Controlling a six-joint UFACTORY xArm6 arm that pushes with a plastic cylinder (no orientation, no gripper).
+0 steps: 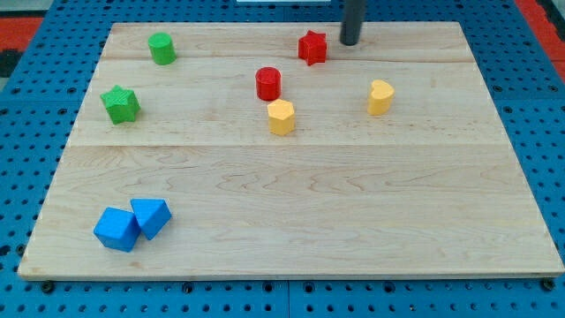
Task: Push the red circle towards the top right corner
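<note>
The red circle (pixel 268 83) stands on the wooden board (pixel 353 212) a little above and left of the board's middle. My tip (pixel 350 41) is near the view's top, up and to the right of the red circle, just right of the red star (pixel 312 48). The tip is apart from the red circle. A yellow hexagon block (pixel 281 117) sits just below the red circle.
A yellow heart-like block (pixel 380 97) lies right of the red circle. A green cylinder (pixel 161 48) and a green star (pixel 120 103) are at the upper left. Two blue blocks (pixel 132 223) touch each other at the lower left.
</note>
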